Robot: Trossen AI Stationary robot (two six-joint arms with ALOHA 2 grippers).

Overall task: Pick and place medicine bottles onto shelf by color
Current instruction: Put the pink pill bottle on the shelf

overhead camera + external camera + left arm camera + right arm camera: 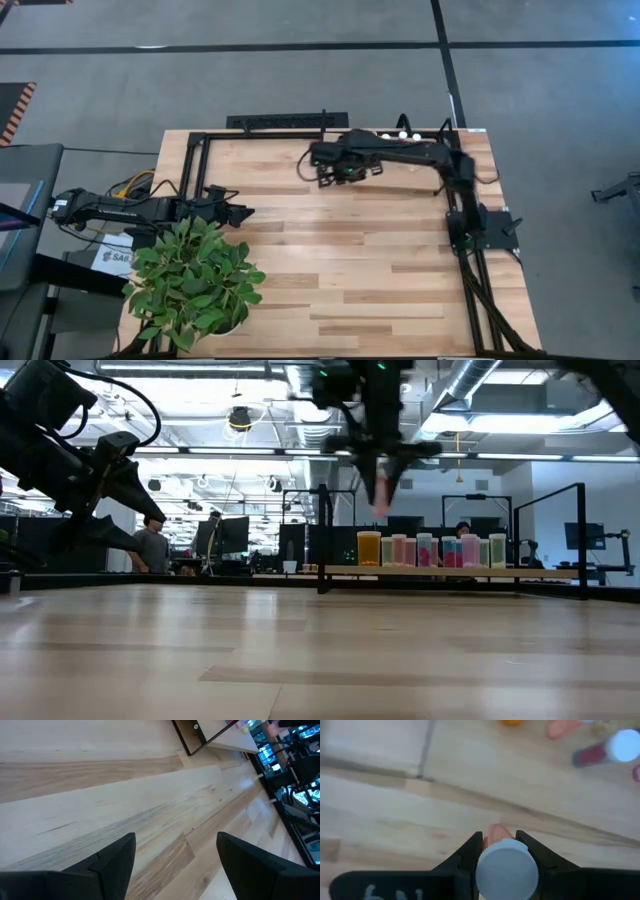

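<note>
My right gripper (335,172) hangs above the table's far middle, shut on a pink vial with a white cap (507,870). In the low view the vial (381,496) hangs below that gripper (386,468), well above the tabletop. Behind it the shelf (450,571) carries a row of bottles standing upright: a larger orange one (369,548), then several pink, red and green ones. My left gripper (240,212) waits open at the table's left, its fingers (117,857) apart over bare wood. My right gripper pinches the pink vial between its two fingers (470,851) at the white cap's sides (485,854). The fingers come from above, pointing down. The vial's pink body (496,831) hangs below them, close to upright and lifted clear of the table.
A leafy potted plant (190,280) stands at the table's near left, close to my left arm. Black frame bars (190,170) edge the far and left sides. The other vials stand upright on the shelf, among them a red one (600,751).
</note>
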